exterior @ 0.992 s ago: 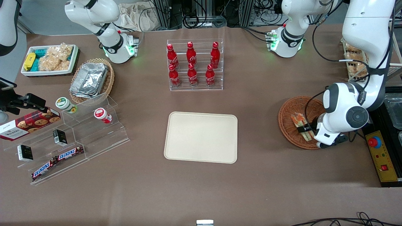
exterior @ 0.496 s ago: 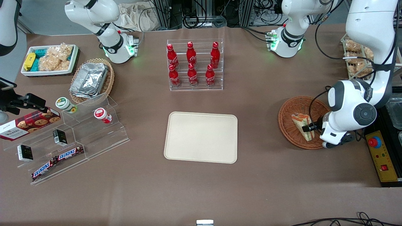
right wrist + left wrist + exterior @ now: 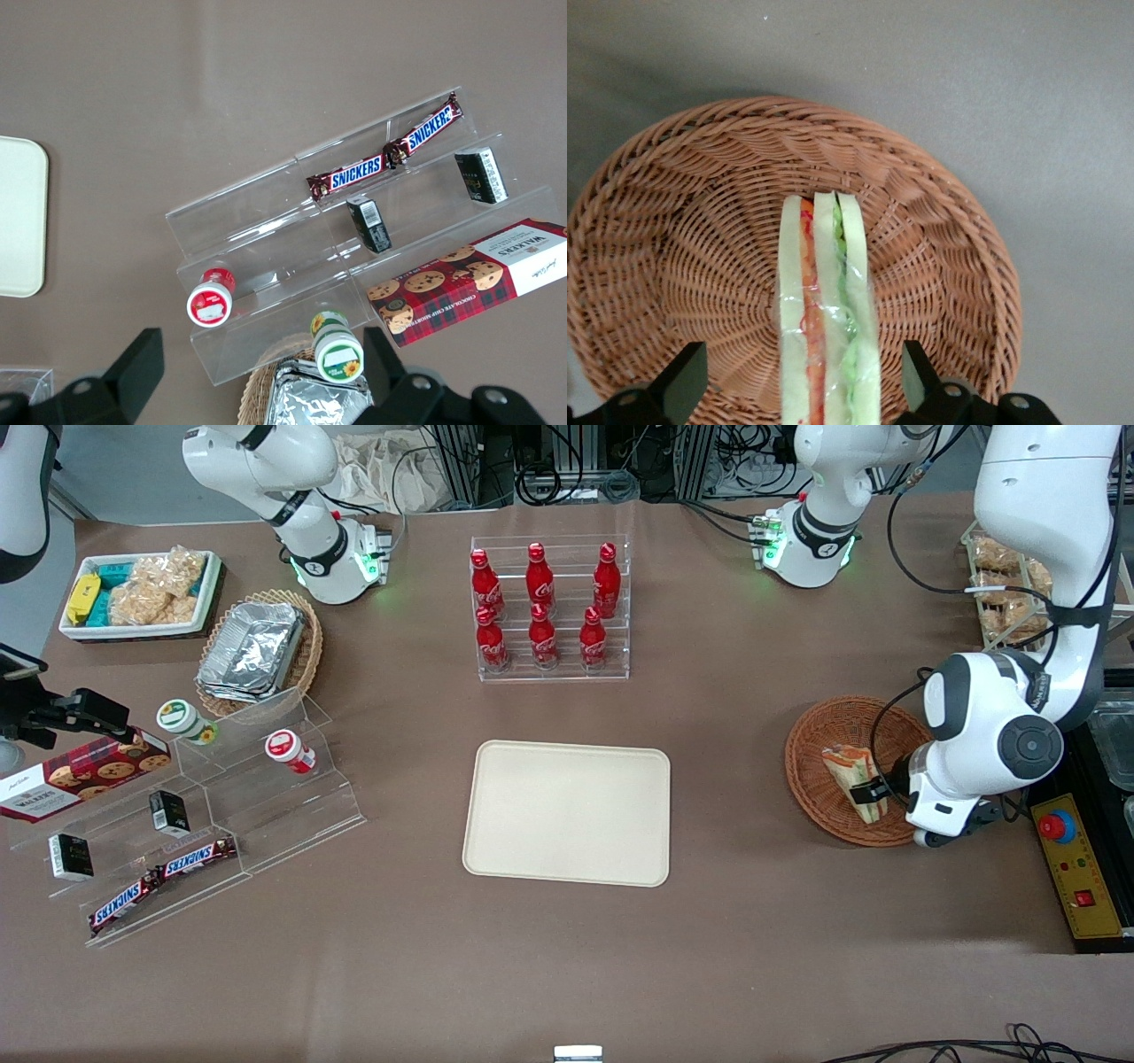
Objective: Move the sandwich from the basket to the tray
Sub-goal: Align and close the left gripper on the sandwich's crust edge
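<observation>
Jaws of the left gripper [image 3: 799, 390] spread wide, one on each side of the sandwich [image 3: 854, 782] without touching it, sandwich standing on edge in the basket [image 3: 819, 757], tray [image 3: 567, 812] well apart mid-tabletop.

Sandwich in basket, tray bare

The clear-wrapped sandwich [image 3: 853, 784] stands on edge, pale bread with orange and green filling, in the round reddish-brown wicker basket [image 3: 815, 762], mid-height in the frame at the working arm's end. The gripper [image 3: 873, 790] straddles it, fingers spread clear of both sides. The cream rectangular tray [image 3: 567, 812] lies flat at frame centre, well apart.
</observation>
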Available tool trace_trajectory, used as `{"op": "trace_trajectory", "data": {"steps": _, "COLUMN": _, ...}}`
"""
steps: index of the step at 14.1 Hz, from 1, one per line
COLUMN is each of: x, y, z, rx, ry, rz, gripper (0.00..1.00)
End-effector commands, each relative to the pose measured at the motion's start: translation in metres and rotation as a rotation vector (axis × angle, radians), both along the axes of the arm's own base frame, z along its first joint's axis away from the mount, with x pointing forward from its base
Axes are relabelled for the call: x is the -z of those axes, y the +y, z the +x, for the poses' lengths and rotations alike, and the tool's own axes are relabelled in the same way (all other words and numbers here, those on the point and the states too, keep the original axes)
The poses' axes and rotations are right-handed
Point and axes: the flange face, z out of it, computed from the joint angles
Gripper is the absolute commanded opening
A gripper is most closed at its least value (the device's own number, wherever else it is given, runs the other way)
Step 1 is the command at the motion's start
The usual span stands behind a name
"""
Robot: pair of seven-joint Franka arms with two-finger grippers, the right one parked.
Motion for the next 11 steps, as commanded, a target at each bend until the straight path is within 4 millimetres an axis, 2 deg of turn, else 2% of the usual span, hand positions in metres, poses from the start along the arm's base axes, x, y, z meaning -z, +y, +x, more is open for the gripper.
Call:
{"op": "trace_trajectory", "data": {"steps": 1, "x": 0.009, "y": -0.006, "z": -0.001, "rx": -0.043, "ry": -0.002, "rz": -0.007, "gripper": 0.98}}
{"op": "trace_trajectory", "data": {"steps": 5, "x": 0.021, "y": -0.004, "z": -0.013, "rx": -0.044, "ry": 0.017, "rz": -0.005, "gripper": 0.96}}
{"op": "trace_trajectory", "data": {"steps": 7, "x": 0.026, "y": -0.004, "z": -0.020, "rx": -0.042, "ry": 0.024, "rz": -0.005, "gripper": 0.92}}
{"op": "trace_trajectory", "data": {"steps": 9, "x": 0.027, "y": -0.004, "z": -0.024, "rx": -0.044, "ry": 0.030, "rz": -0.004, "gripper": 0.83}}
{"op": "trace_trajectory", "data": {"steps": 10, "x": 0.026, "y": -0.004, "z": -0.024, "rx": -0.044, "ry": 0.033, "rz": -0.003, "gripper": 0.68}}
{"op": "trace_trajectory", "data": {"steps": 11, "x": 0.023, "y": -0.004, "z": -0.024, "rx": -0.042, "ry": 0.030, "rz": -0.003, "gripper": 0.47}}
